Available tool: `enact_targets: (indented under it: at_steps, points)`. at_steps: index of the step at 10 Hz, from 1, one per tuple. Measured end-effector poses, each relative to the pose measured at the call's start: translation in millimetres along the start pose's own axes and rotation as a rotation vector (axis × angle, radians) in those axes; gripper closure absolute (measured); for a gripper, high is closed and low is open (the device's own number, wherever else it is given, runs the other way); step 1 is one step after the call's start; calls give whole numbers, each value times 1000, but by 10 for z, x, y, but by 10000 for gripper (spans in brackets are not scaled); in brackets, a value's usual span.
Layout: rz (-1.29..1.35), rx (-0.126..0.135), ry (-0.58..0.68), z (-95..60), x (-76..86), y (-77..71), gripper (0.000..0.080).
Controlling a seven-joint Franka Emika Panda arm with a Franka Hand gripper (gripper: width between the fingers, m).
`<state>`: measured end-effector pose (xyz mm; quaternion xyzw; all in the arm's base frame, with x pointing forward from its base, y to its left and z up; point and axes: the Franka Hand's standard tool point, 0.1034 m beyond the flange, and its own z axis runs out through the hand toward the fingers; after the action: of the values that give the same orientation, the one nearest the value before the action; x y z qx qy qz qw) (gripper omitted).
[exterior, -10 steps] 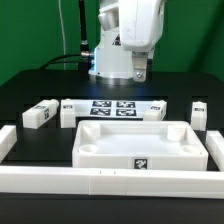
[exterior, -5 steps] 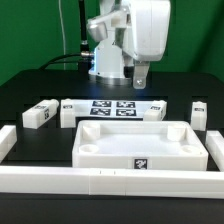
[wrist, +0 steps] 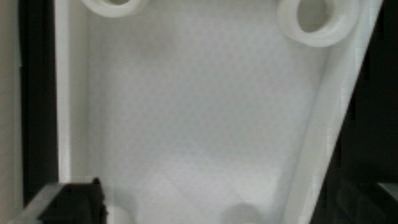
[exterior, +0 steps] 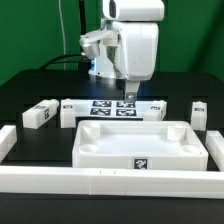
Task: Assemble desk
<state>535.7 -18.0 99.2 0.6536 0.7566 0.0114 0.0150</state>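
The white tray-like tabletop (exterior: 140,146) lies rim up in the middle of the table, with a tag on its front wall. Two white block legs (exterior: 38,115) (exterior: 71,108) lie to its back left. Two more legs (exterior: 153,108) (exterior: 198,113) lie to its back right. My gripper (exterior: 127,96) hangs over the tabletop's inside, above the parts and touching nothing. In the wrist view the tabletop's inside (wrist: 196,110) fills the picture, with two round holes near one end. One dark fingertip (wrist: 75,205) shows over the tray's rim. The jaws stand wide apart and empty.
The marker board (exterior: 112,108) lies flat behind the tabletop, between the legs. Long white border rails run along the front (exterior: 110,181), the exterior view's left (exterior: 8,140) and its right (exterior: 215,150). The arm's base stands at the back.
The arm has turned and come down. The gripper has moved toward the exterior view's left and lower, coming down above the tabletop's inside. The parts have not moved.
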Motion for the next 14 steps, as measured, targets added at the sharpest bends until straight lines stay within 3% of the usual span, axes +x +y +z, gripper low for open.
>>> enact_targets:
  at_steps: [2, 4, 11, 14]
  points:
    - [14, 5, -1, 11, -79, -30, 150]
    - [17, 21, 8, 209, -37, -241, 150]
    - [55, 84, 39, 825, -114, -527, 150]
    - [89, 99, 42, 899, -78, -578, 164]
